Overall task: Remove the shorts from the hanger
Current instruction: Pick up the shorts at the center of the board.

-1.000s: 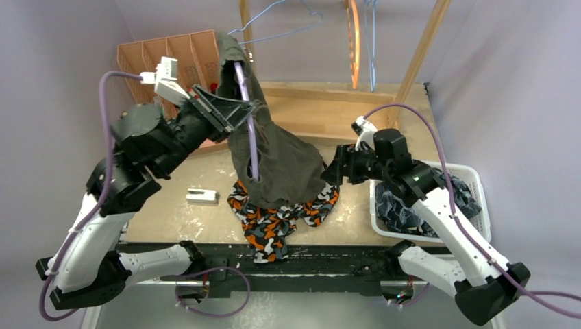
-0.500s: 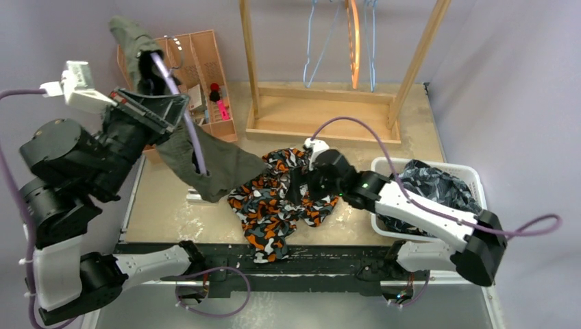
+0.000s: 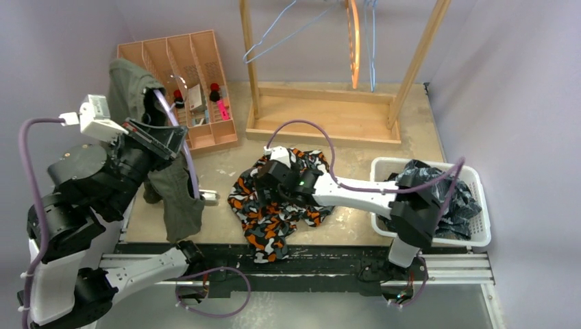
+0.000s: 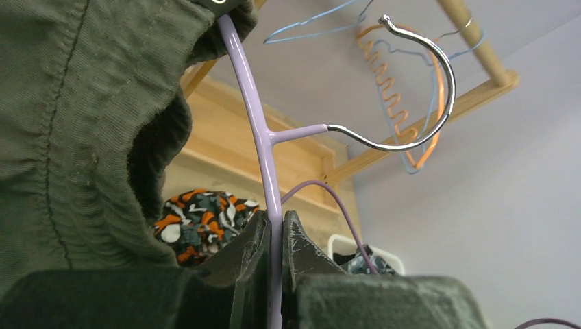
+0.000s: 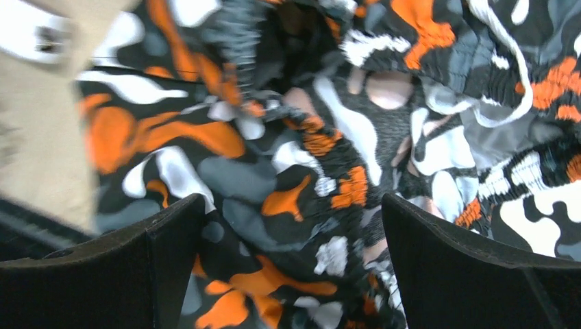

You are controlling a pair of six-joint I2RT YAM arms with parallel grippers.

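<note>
My left gripper [image 3: 164,140] is shut on the bar of a lilac hanger [image 3: 179,147], held up at the table's left. The olive green shorts [image 3: 171,192] hang from that hanger, draped over and below the gripper. In the left wrist view the lilac hanger [image 4: 270,147] stands pinched between the jaws, its metal hook [image 4: 418,82] free, with olive green shorts [image 4: 75,130] on the left. The orange-white-black camouflage shorts [image 3: 277,205] lie crumpled at the table's front middle. My right gripper [image 3: 270,184] is open just above them; they fill the right wrist view [image 5: 294,164]. Dark blue-grey patterned shorts [image 3: 438,192] lie in the basket.
A white basket [image 3: 479,236] stands at the front right. A wooden rack [image 3: 322,116] with blue and orange hangers [image 3: 353,34] stands at the back. A wooden compartment tray [image 3: 178,68] with small items is at the back left. A small white object [image 3: 209,197] lies by the olive shorts.
My left gripper has carried the hanger with the olive shorts from the table's middle to the left and lowered it. My right gripper has moved further left and down over the camouflage shorts.
</note>
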